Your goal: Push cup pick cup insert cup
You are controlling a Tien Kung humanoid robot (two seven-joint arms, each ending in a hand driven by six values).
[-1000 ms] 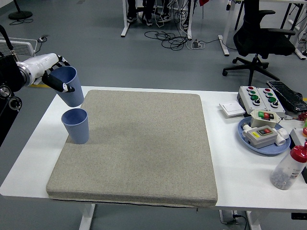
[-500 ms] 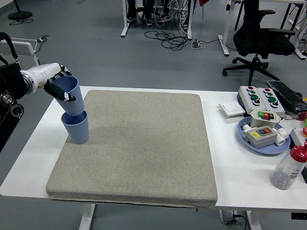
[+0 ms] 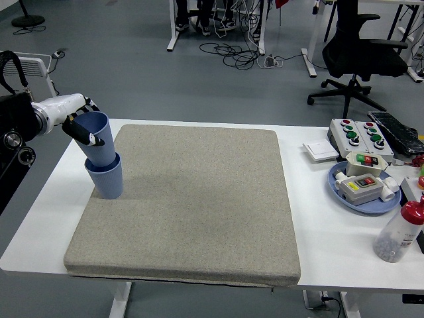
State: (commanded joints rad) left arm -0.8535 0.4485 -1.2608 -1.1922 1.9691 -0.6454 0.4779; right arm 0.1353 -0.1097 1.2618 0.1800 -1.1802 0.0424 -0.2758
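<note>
Well, cup [image 3: 97,138] in L hand [image 3: 78,122] (nested).

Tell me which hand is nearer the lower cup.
Left. The left hand grips the upper cup, which sits partly in the lower cup. The right hand is out of view.

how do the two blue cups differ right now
The upper cup is gripped by the left hand; the lower cup is touched by no hand. The upper cup sits partly inside the lower cup, which stands on the grey mat. The upper cup leans slightly; the lower cup stands upright. Both look alike in blue colour and tapered shape.
</note>
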